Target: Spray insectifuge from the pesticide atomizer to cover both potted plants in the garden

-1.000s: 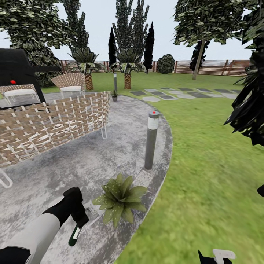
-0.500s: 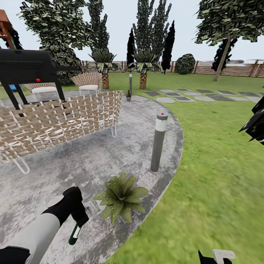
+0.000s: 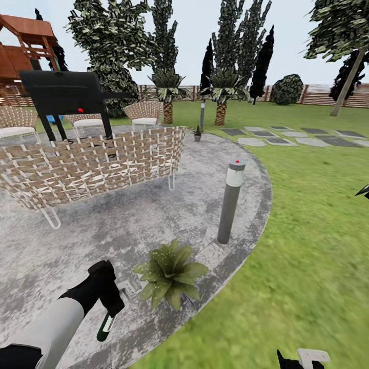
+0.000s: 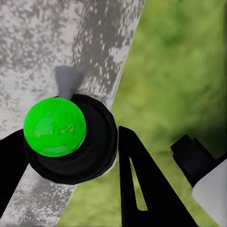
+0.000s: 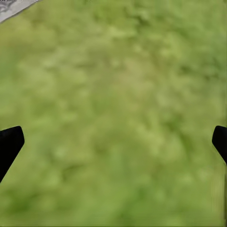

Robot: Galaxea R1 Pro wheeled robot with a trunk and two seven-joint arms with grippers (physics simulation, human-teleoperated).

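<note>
**Mia:** What is the left tool (image 3: 105, 300) doing?

**Sam:** It is closed tight around the pesticide atomizer (image 3: 105, 328). The bottle hangs down from it, over the patio (image 3: 128, 225), close to the patio's near edge. In the left wrist view the bottle's round green end (image 4: 55, 126) sits right between the two black fingers (image 4: 137, 184).

**Mia:** Why hold it so low?

**Sam:** I think so the spray can fall on the leaves. The near potted plant (image 3: 171, 272) sits just beside the tool, by the patio's edge where the grass starts.

**Mia:** Is the bottle pointing at the plant?

**Sam:** I cannot tell. Only a small part of the spray head shows.

**Mia:** What is that gray post?

**Sam:** A bollard lamp (image 3: 230, 201). It stands at the patio's edge, a bit behind the plant. It lights the path, so it stays by the rim.

**Mia:** Where is the other plant?

**Sam:** A small far potted plant (image 3: 197, 134) sits at the patio's far edge, well apart from this one. The robot will likely have to roll there later.

**Mia:** And the right tool (image 5: 113, 142)?

**Sam:** Its two tips are spread wide with nothing between them. It hangs over the lawn (image 3: 312, 246), out of the way, because the job needs just one hand.
</note>
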